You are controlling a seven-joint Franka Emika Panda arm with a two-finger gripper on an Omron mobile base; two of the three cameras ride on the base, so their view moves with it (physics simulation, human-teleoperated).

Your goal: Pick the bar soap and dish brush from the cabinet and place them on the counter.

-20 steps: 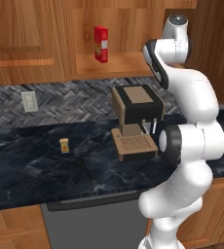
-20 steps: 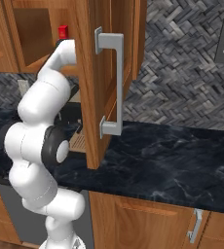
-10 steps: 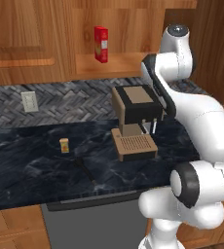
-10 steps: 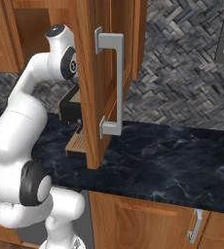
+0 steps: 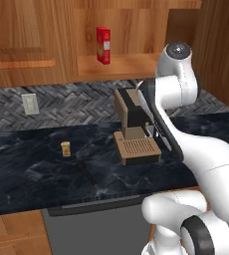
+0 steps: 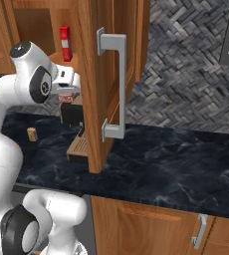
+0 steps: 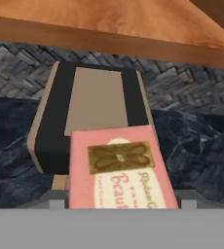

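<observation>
Pink bar soap point(image 7: 120, 172) sits pinched in the jaws, above the coffee machine point(image 5: 131, 119) at the black marble surface point(image 6: 186, 164). At its eight o'clock lies, probably, the dish brush point(image 5: 88, 173). Herringbone tile backs the wall point(image 6: 186, 74); the cabinet point(image 6: 111, 64) stands open.

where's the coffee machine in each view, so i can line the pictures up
Left base view: coffee machine at the middle, on the counter, just left of the arm.
Right base view: coffee machine left of middle, partly behind the open cabinet door.
Hand view: coffee machine at centre, bar soap overlapping its near edge.
Shared landmark: herringbone tile wall behind it.
</observation>
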